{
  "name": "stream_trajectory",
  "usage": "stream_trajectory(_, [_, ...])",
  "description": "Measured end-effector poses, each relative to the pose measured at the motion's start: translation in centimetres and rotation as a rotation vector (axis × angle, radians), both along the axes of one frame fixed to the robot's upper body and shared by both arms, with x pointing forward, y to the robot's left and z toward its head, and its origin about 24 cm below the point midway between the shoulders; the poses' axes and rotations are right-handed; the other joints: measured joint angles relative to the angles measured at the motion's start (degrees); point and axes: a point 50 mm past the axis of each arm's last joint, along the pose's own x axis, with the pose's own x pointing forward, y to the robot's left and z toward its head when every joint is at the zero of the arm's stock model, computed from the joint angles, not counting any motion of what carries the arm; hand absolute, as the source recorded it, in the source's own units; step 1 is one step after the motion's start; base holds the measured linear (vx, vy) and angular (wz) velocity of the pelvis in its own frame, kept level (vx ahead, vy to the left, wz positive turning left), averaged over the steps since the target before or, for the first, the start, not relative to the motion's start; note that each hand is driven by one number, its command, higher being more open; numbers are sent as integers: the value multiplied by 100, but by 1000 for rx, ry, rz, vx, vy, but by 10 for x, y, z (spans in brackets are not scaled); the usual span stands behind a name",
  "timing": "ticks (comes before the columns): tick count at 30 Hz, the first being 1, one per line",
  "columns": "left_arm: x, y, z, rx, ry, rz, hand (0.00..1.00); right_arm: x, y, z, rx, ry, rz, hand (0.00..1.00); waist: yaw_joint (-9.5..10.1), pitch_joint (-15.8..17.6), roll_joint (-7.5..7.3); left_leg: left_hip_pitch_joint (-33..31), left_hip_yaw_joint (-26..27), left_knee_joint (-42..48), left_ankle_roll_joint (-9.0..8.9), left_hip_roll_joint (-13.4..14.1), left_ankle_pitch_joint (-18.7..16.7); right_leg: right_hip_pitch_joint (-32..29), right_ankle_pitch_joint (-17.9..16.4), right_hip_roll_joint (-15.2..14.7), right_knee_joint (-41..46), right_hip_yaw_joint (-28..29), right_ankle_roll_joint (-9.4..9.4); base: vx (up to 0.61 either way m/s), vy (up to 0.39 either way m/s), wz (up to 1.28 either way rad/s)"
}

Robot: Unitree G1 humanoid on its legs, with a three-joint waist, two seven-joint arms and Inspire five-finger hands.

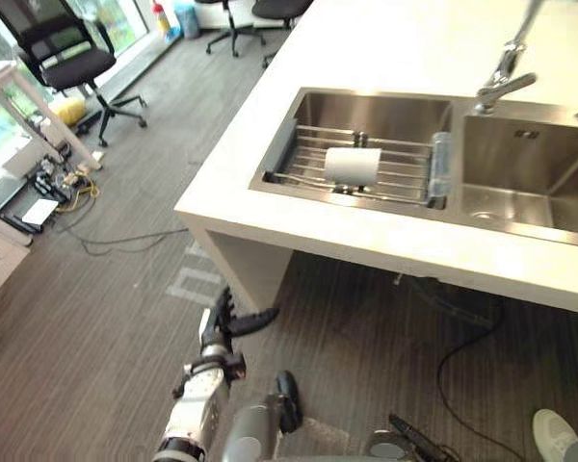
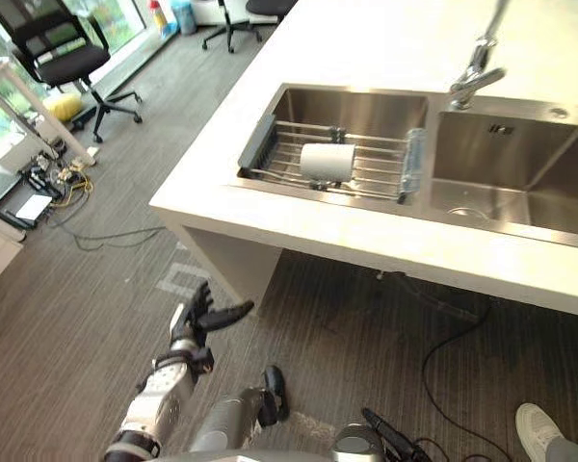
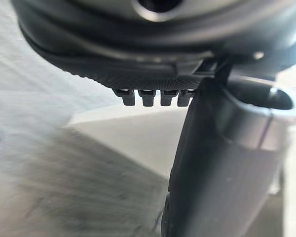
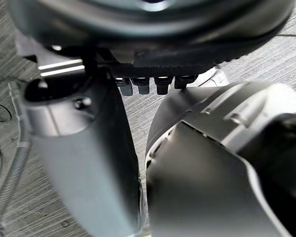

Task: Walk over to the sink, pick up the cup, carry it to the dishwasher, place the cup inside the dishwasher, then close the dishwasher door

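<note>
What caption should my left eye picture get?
White cup lies on the wire rack in the sink; the robot's left hand hangs open below.

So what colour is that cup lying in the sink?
The cup is plain white; the left eye view shows it best.

I see a white cylindrical cup, a silver steel sink, a cream-topped table, grey fine-striped carpet floor, and a black swivel office chair.

cup: on its side, sink rack | left hand: fingers straight
</note>
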Motion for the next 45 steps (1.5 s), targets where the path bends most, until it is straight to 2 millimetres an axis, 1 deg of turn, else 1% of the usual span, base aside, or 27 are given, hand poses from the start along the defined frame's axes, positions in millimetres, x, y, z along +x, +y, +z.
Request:
stream_trajectory(2, [-11,3,-7,27,28,-1,100,-4,-1,-1,-3,14,-29,100,-60,-88,-26,276,16,-651,-64,-165,275,45,63,-18,-231,46,65,32,-29,-3])
stream_trajectory(3, [-14,0,-9,38,33,-12,100,-6,-1,-1,-2,15,-45,100,-67,-97,-28,390,16,-991,-74,-204,464,45,104,-7,-327,34,78,48,-45,0])
stream_trajectory(5, [-14,-6,-8,52,14,-18,100,-6,1,-1,2,10,-58,100,-80,-110,-51,462,7,-1246,-40,-210,608,49,193,17,-449,6,132,66,-57,-2])
stream_trajectory(6, [-13,-8,-5,59,-1,-22,100,-7,1,-2,6,5,-66,100,-84,-118,-60,466,4,-1292,-28,-212,635,52,216,30,-500,1,128,104,-63,-1])
stream_trajectory(8, [-7,-13,11,70,-96,-20,100,-8,4,-2,15,-7,-88,100,-96,-134,-115,465,-8,-1302,-4,-268,628,137,300,47,-697,-23,164,135,-42,-2])
stream_trajectory(10, [0,-14,35,81,-230,14,100,-9,8,-3,24,-11,-105,100,-105,-168,-185,461,-31,-1295,23,-311,578,186,361,23,-782,-110,228,137,-29,0])
stream_trajectory(11, [1,-14,45,70,-272,59,100,-9,8,-4,27,-15,-125,100,-106,-200,-207,464,-24,-1271,28,-304,502,187,482,8,-769,-220,281,169,-7,-2])
stream_trajectory(13, [-5,-15,44,82,-274,87,100,-12,9,-4,29,-14,-144,100,-98,-214,-221,486,-27,-1220,23,-285,370,186,599,-8,-683,-350,295,142,17,-1])
stream_trajectory(16, [-10,-15,40,78,-250,149,100,-25,8,-5,36,-13,-178,100,-79,-223,-237,655,-127,-1214,11,-257,129,-64,871,-123,192,-472,226,137,54,7])
stream_trajectory(18, [-14,-11,38,98,-234,202,100,-36,4,-4,33,-37,-195,100,-102,-220,-278,860,-252,-1365,16,-306,59,-601,1336,-332,1355,-395,-117,166,85,2])
stream_trajectory(19, [-15,-10,37,105,-228,219,100,-39,3,-3,29,-43,-190,100,-115,-224,-288,929,-267,-1425,30,-310,47,-719,1509,-379,1601,-367,-164,192,57,-8])
stream_trajectory(20, [-18,-7,36,124,-220,261,100,-42,2,-3,32,-59,-199,100,-166,-223,-298,1042,-282,-1492,79,-271,8,-968,1540,-424,2020,-316,-203,219,12,-13])
stream_trajectory(21, [-20,-3,36,140,-213,317,100,-44,3,-3,44,-84,-221,100,-205,-218,-315,1087,-289,-1459,48,-206,-76,-1226,953,-411,2079,-368,-228,208,-8,-18])
stream_trajectory(22, [-21,-1,35,150,-204,346,100,-45,4,-3,49,-93,-234,100,-207,-218,-315,1116,-290,-1440,31,-171,-117,-1371,780,-387,2000,-394,-226,182,-38,-11])
stream_trajectory(23, [-25,2,32,183,-185,399,100,-50,6,-4,59,-96,-249,100,-246,-219,-328,1187,-291,-1356,-22,-115,-228,-1549,709,-333,1624,-400,-204,160,-68,-3])
stream_trajectory(24, [-30,6,29,198,-166,444,100,-57,9,-5,71,-77,-263,100,-266,-233,-419,1268,-297,-1209,-91,-118,-352,-1650,864,-280,1090,-359,-205,175,-93,5])
stream_trajectory(25, [-32,10,28,204,-159,469,100,-61,12,-6,80,-66,-263,100,-272,-236,-516,1312,-305,-1110,-136,-157,-413,-1663,1242,-285,777,-330,-265,209,-155,18])
stream_trajectory(26, [-36,17,26,207,-145,535,100,-69,15,-7,96,-52,-269,100,-328,-225,-689,1381,-376,-907,-196,-240,-587,-1602,1651,-371,638,-363,-266,186,-146,19])
stream_trajectory(28, [-41,24,25,207,-134,627,100,-73,13,-5,88,-69,-293,100,-367,-276,-596,1318,-505,-732,-307,-53,-730,-1481,1630,-154,564,-328,-250,193,-174,20])
stream_trajectory(31, [-45,35,27,225,-137,736,100,-71,7,-4,66,-92,-293,100,-310,-278,-600,1302,-615,-715,-420,102,-766,-1195,1529,123,67,-357,-289,120,-151,10])
stream_trajectory(34, [-49,55,30,264,-133,894,100,-63,1,-2,35,-109,-262,100,-190,-297,-571,1319,-559,-707,-413,119,-757,-802,1476,261,-758,-365,-281,79,-95,-11])
stream_trajectory(35, [-53,60,28,292,-118,923,100,-57,-1,-1,24,-116,-233,100,-195,-329,-509,1336,-559,-718,-414,143,-756,-717,1521,312,-929,-371,-223,74,-53,-9])
stream_trajectory(37, [-59,77,31,309,-119,1058,100,-55,3,-2,31,-118,-221,100,-185,-359,-483,1458,-567,-762,-423,165,-762,-561,1527,348,-1029,-402,-218,41,-25,0])
stream_trajectory(39, [-74,113,43,384,-149,1255,100,-55,9,-4,47,-116,-228,100,-177,-478,-441,1545,-572,-837,-442,200,-761,-427,1602,420,-1256,-458,-234,0,0,0])
stream_trajectory(41, [-84,133,57,477,-196,1342,100,-58,11,-5,52,-112,-234,100,-159,-526,-395,1558,-578,-882,-455,194,-766,-372,1640,436,-1369,-481,-216,7,6,3])
stream_trajectory(43, [-88,144,79,547,-291,1411,100,-65,13,-5,58,-97,-262,100,-66,-565,-378,1590,-594,-946,-481,180,-789,-341,1642,418,-1411,-503,-213,17,21,7])
stream_trajectory(45, [-91,151,111,642,-446,1446,100,-75,13,-5,55,-85,-304,100,-29,-602,-378,1634,-634,-990,-476,125,-788,-231,1662,409,-1498,-564,-179,48,37,10])
